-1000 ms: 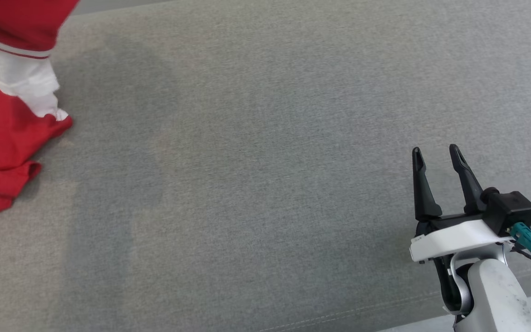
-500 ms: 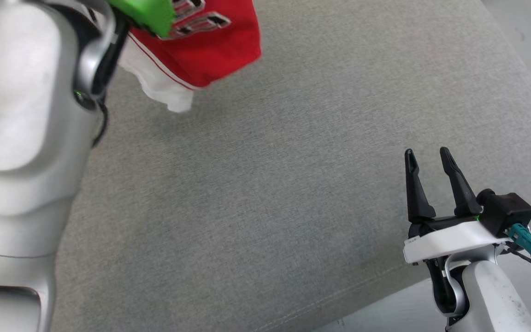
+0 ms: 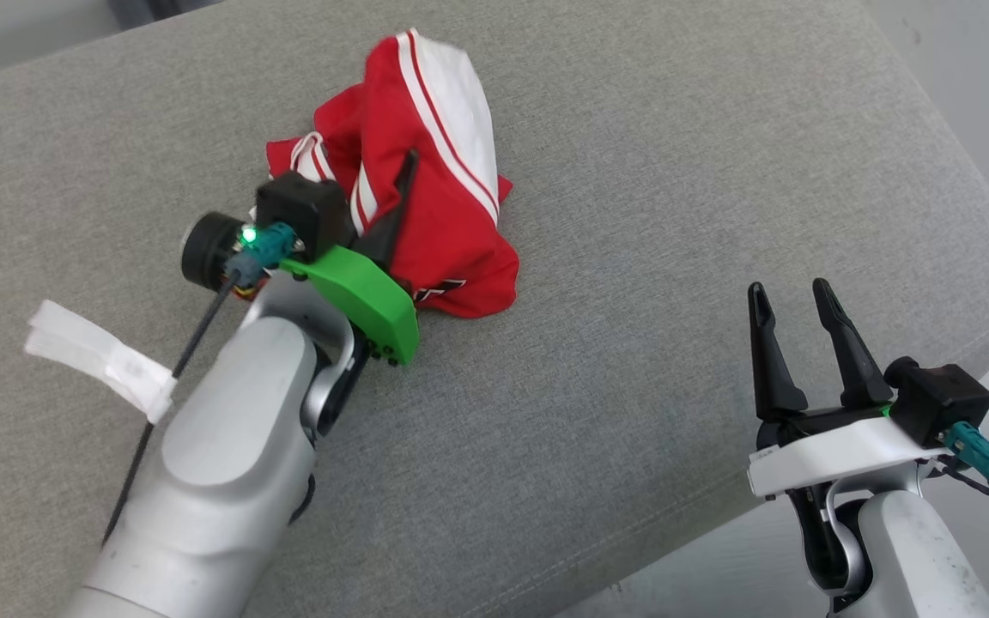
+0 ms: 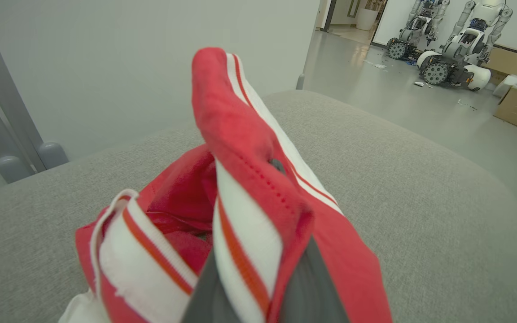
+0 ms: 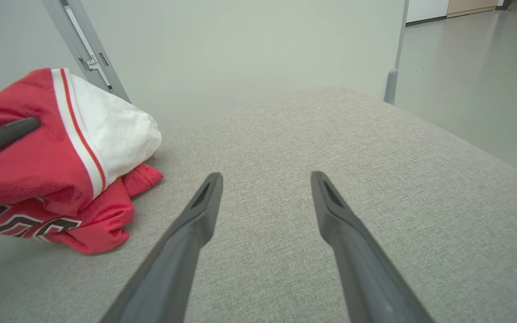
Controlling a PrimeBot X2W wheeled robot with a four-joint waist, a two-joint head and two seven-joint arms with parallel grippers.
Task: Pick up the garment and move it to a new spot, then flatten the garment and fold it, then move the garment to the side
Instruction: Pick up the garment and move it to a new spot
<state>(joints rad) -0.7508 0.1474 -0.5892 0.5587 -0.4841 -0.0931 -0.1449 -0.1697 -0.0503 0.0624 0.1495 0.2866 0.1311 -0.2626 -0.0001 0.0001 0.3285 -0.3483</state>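
Left gripper (image 3: 403,184) is clamped tight on a fold of the garment (image 3: 452,240), a red jersey with white panels and striped trim. Cloth wraps over both fingers in the left wrist view, so the pinch looks deep. Right gripper (image 3: 789,292) is spread wide and holds nothing, hovering over the front right of the cushion, well apart from the jersey. Garment sits as a crumpled heap on the grey upholstered surface (image 3: 675,154), toward the back and middle. Its top fold is held up by the left fingers; the lower part with the lettering touches the fabric. Reads as the put-down end of the relocate step, flatten and fold not yet begun. To do it well: lower the held fold onto the heap before letting go, don't release high (it would likely flop into a worse knot). This drop spot looks fine, with room on every side for spreading. Then bring the right gripper in for a hem or shoulder seam, not the middle of the bundle. Surface is a soft woven cushion with rounded edges and a seam along the front; cloth will probably drag on it rather than slide. Room: pale wall (image 4: 106,67) behind, smooth grey floor (image 4: 375,76), other robots (image 4: 458,27) parked far off, cardboard boxes (image 4: 516,103) beside them.
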